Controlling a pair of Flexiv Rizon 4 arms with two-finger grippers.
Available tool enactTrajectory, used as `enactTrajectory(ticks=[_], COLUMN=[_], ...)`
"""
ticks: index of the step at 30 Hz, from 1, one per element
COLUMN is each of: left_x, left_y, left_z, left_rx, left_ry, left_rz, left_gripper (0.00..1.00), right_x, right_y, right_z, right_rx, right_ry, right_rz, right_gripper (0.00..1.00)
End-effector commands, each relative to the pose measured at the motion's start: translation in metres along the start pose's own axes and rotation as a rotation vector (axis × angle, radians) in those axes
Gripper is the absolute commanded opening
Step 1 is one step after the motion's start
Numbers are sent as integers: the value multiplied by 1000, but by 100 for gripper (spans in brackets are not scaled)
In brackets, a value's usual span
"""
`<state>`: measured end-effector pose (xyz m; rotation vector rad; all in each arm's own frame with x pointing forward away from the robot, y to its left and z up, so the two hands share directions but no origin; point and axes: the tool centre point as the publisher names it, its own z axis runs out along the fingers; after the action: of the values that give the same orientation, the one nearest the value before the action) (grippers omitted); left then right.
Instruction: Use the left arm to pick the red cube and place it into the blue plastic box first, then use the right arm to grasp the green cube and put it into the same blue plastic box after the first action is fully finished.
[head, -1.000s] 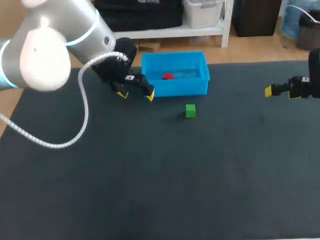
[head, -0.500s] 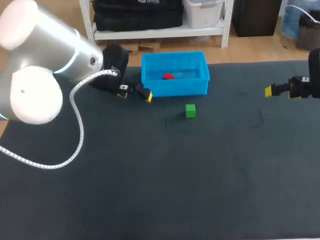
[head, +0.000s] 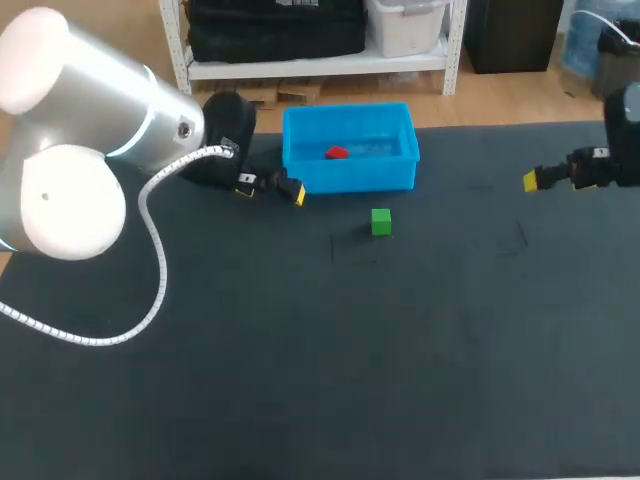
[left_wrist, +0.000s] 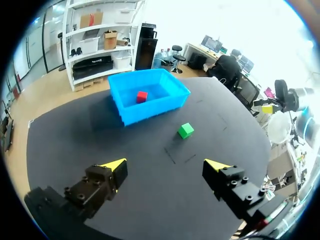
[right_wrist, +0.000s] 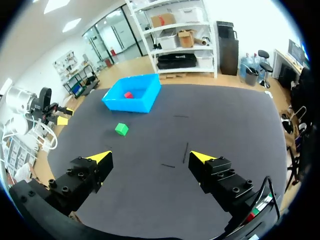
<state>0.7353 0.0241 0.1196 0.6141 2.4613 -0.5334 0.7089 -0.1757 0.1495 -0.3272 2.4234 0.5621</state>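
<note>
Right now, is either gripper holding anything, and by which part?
Nothing held. Left gripper and right gripper both open, empty; red cube sits in blue box, green cube on table.

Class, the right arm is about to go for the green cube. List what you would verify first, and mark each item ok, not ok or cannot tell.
1. Red cube lies inside the blue plastic box: ok.
2. Left gripper is open, empty and outside the box: ok.
3. Green cube sits on the table, apart from the box: ok.
4. Right gripper is open and empty: ok.
5. Nothing lies between the right gripper and the green cube: ok.
</note>
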Motion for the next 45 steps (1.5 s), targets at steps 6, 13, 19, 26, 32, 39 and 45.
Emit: enactTrajectory(ticks=[6, 13, 19, 26, 32, 39, 45], left_x=[0, 0, 0, 0, 0, 0, 0], left_y=[1, 1, 1, 1, 1, 1, 1], left_z=[-1, -1, -1, -1, -1, -1, -1], left_rx=[5, 5, 5, 5, 5, 5, 5], left_ry=[-2, -2, -2, -2, -2, -2, -2], left_rz=[1, 1, 1, 1, 1, 1, 1], left_gripper=[100, 100, 100, 100, 100, 100, 100], right_x=[-8, -7, -6, -6, -6, -6, -10], right_y=[37, 71, 76, 76, 76, 82, 96], right_z=[33, 72, 77, 77, 77, 89, 104], right_rx=[265, 326, 279, 279, 279, 298, 255], right_ry=[123, 205, 213, 213, 213, 259, 297], right_rz=[-25, -78, -44, -44, -44, -24, 28], right_gripper=[100, 100, 100, 100, 100, 100, 100])
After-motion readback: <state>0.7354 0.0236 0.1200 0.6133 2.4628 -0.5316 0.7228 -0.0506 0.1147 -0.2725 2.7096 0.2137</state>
